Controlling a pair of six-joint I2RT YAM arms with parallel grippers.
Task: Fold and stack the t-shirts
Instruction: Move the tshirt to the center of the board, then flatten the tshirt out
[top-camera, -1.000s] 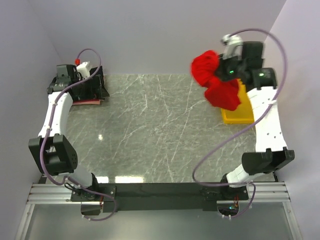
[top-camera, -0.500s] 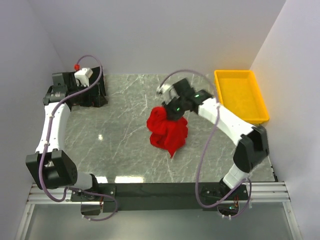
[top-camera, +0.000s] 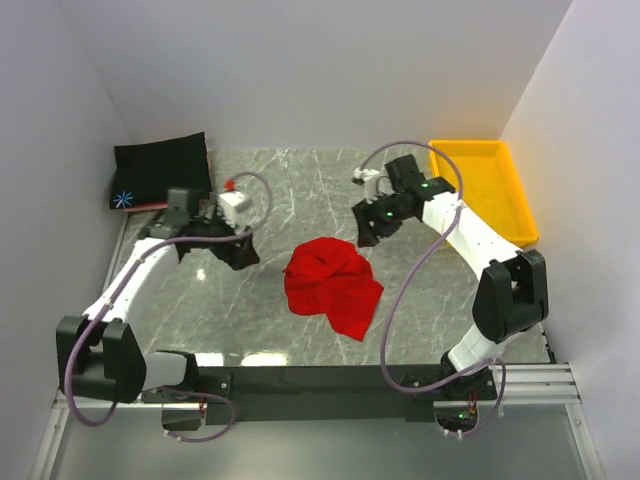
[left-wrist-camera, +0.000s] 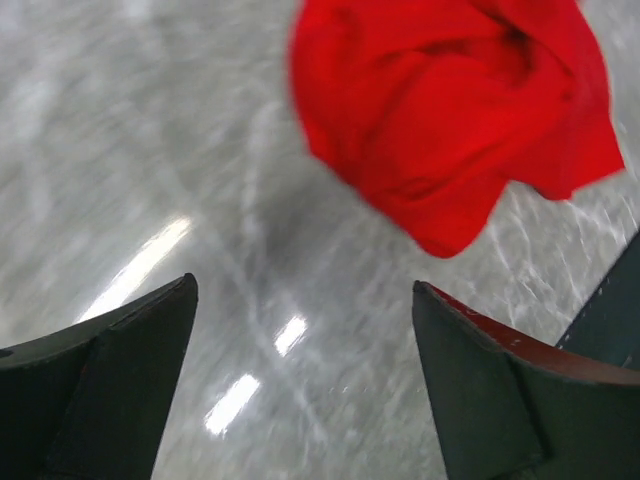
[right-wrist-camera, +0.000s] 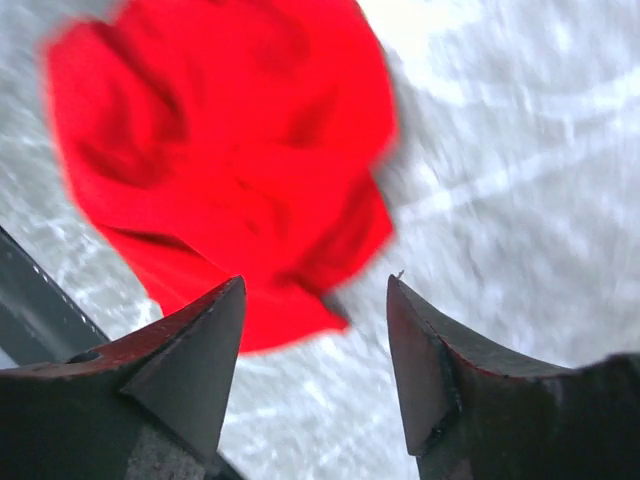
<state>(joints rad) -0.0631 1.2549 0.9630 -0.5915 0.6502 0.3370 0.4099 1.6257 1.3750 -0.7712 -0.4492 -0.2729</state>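
Red t-shirt (top-camera: 331, 287) lies in a crumpled heap on the counter (top-camera: 290, 185), near the middle and a little toward the near edge; it is plain bright red and unfolded, bunched into soft rolls and creases at its far left part, with a flatter flap trailing to the near right in a blunt point; no sleeve or collar can be made out clearly; neither arm touches it. Left gripper (top-camera: 242, 256) hovers just left of the heap, jaws spread wide with only bare counter between them; in the left wrist view the shirt sits ahead of the fingertips, clear of both. Right gripper (top-camera: 367, 231) hangs just beyond the heap's far right side, jaws apart and holding nothing; its wrist view is blurred, yet shows the red cloth lying past the two fingers. Black t-shirt (top-camera: 160, 165) lies flat and squared in the far left corner, well apart from the red one, with a small blue-white starburst mark (top-camera: 123, 199) at its near left corner. Yellow tray (top-camera: 465, 144) sits at the far right corner of the counter, beyond the right arm.
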